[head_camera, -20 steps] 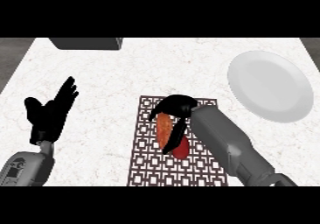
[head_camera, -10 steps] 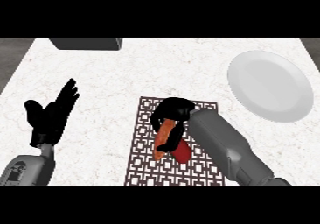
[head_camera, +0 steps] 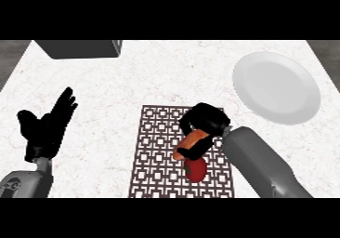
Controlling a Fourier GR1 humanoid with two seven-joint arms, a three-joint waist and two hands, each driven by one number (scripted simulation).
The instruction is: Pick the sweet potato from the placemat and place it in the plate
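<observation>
The right hand [head_camera: 204, 122] sits over the upper right part of the placemat [head_camera: 158, 158], its black fingers curled round the upper end of the sweet potato [head_camera: 192, 155]. The sweet potato's orange body slants down from the hand, a separate red tomato showing against the patterned mat beside the grey right forearm. The white plate [head_camera: 276, 87] lies well apart, up and to the right on the marbled counter [head_camera: 132, 79]. The left hand [head_camera: 48, 126] rests open at the left, fingers straight and pointing up. A dark grey box [head_camera: 78, 48] sits at the counter's far left edge
</observation>
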